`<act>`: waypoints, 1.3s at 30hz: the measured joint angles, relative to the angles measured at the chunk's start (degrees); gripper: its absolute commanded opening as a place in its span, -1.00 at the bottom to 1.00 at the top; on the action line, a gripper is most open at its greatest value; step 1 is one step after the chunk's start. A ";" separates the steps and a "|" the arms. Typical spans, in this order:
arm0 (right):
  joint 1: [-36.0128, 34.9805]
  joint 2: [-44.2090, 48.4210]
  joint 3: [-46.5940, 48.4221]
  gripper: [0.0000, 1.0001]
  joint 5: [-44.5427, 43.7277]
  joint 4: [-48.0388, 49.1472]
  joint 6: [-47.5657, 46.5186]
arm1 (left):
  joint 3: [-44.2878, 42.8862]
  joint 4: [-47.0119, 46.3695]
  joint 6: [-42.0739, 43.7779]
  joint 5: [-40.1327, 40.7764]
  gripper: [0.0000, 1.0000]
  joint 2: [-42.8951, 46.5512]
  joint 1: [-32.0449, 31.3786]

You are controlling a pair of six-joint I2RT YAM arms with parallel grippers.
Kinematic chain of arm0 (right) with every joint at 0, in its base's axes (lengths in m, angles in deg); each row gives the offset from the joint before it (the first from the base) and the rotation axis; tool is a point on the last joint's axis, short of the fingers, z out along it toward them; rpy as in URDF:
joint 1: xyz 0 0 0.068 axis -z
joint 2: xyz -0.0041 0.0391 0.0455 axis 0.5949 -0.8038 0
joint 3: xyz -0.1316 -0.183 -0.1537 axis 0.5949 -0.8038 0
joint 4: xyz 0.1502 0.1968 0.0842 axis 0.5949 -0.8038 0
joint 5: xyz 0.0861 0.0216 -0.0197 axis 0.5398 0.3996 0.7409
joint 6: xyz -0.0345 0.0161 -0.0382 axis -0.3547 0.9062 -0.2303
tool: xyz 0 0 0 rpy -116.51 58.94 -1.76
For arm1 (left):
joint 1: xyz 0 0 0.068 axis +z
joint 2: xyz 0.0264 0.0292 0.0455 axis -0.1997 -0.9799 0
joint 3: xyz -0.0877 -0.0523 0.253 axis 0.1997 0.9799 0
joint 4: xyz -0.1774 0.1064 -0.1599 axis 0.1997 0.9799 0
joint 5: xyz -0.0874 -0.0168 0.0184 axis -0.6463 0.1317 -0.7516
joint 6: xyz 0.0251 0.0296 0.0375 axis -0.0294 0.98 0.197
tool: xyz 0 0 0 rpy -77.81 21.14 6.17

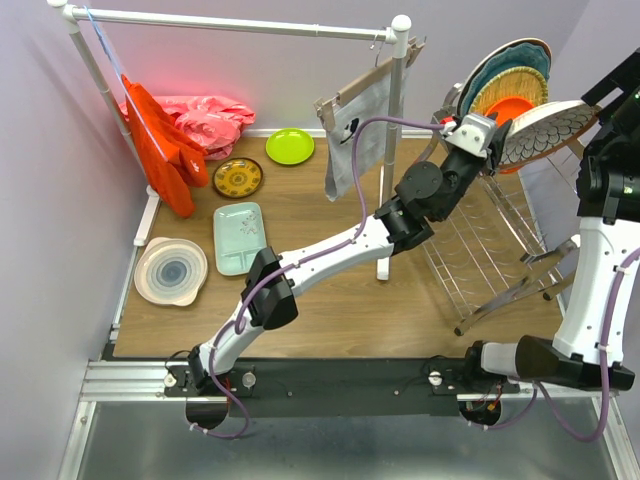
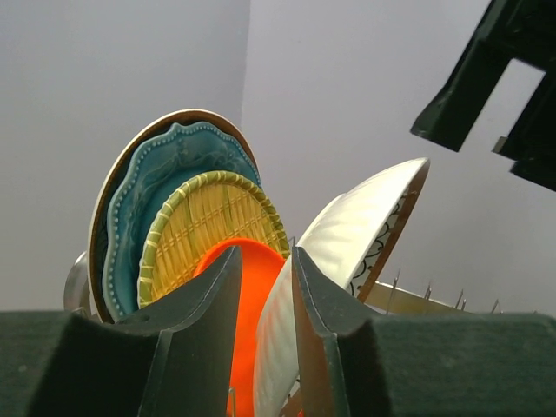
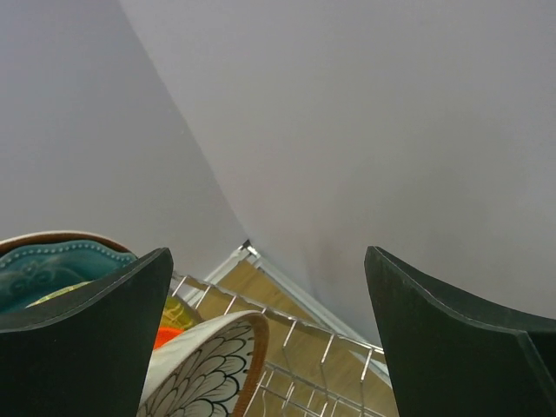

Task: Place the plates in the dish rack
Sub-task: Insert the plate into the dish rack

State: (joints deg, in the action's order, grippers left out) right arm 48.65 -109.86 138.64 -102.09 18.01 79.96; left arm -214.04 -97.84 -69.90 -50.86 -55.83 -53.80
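From above, the left arm, white shells with black joints, stretches from its base across the wooden table to the dish rack. The rack is a folding frame of shiny chrome wire with thin upright tines, standing at the right. The left gripper is at the near rim of a white floral plate with a brown rim and a black petal pattern, which leans tilted at the rack's far end. Behind it, on edge, stand an orange plate, a woven yellow plate and a teal scalloped plate. Flat on the left of the table lie a lime green plate, a round yellow-brown patterned plate, a mint rectangular tray with marks too small to read, and a white ringed plate. A red cloth and a crumpled pink cloth sit under the white pipe rail. The right arm rises at the right edge.

At the left wrist, the dark matte fingers stand narrowly parted. The floral plate's glossy ribbed edge runs between them, close to one finger, with orange showing through the slit beside the other, so the rim looks unpinched. Behind the teal plate stands another brown-rimmed plate.

At the right wrist, the right gripper is spread wide with nothing between its fingers, above the floral plate and the rack's wires
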 measured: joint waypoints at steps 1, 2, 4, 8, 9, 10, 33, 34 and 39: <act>0.13 -0.52 0.57 0.99 1.01 -0.68 0.26 | 0.22 -0.02 -0.07 -0.15 -0.18 0.26 0.00; 0.35 -1.11 1.16 0.99 2.23 -1.55 0.55 | 0.44 -0.15 -0.11 -0.35 -0.17 0.39 0.00; 0.72 -2.10 1.77 0.99 4.44 -2.95 1.42 | 1.49 -0.37 -0.28 -1.05 -0.17 1.11 0.00; 1.57 -2.67 2.51 0.99 7.21 -3.89 2.27 | 3.74 -0.68 -0.63 -2.32 -0.17 2.64 0.00; 1.75 -2.58 2.51 1.00 7.52 -3.96 2.34 | 4.20 -0.83 -0.72 -2.58 -0.16 2.93 -0.02; 1.81 -2.56 2.51 1.00 7.63 -4.02 2.36 | 4.57 -1.01 -0.76 -2.82 -0.16 3.15 -0.02; 2.67 7.78 -5.18 0.98 2.75 -1.18 2.21 | 5.22 -2.27 -3.32 -4.59 -0.15 3.56 0.00; 2.82 8.31 -5.97 0.96 2.29 -1.22 2.23 | 5.27 -2.27 -3.39 -4.68 -0.15 3.63 0.00; 3.34 9.31 -10.43 0.89 1.36 -1.62 2.78 | 6.21 -2.23 -3.69 -5.01 -0.15 4.44 0.00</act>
State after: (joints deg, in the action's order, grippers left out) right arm 51.99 -100.55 128.22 -100.73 16.39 82.73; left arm -207.84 -100.07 -73.59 -55.87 -51.40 -53.80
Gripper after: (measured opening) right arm 0.967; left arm 0.424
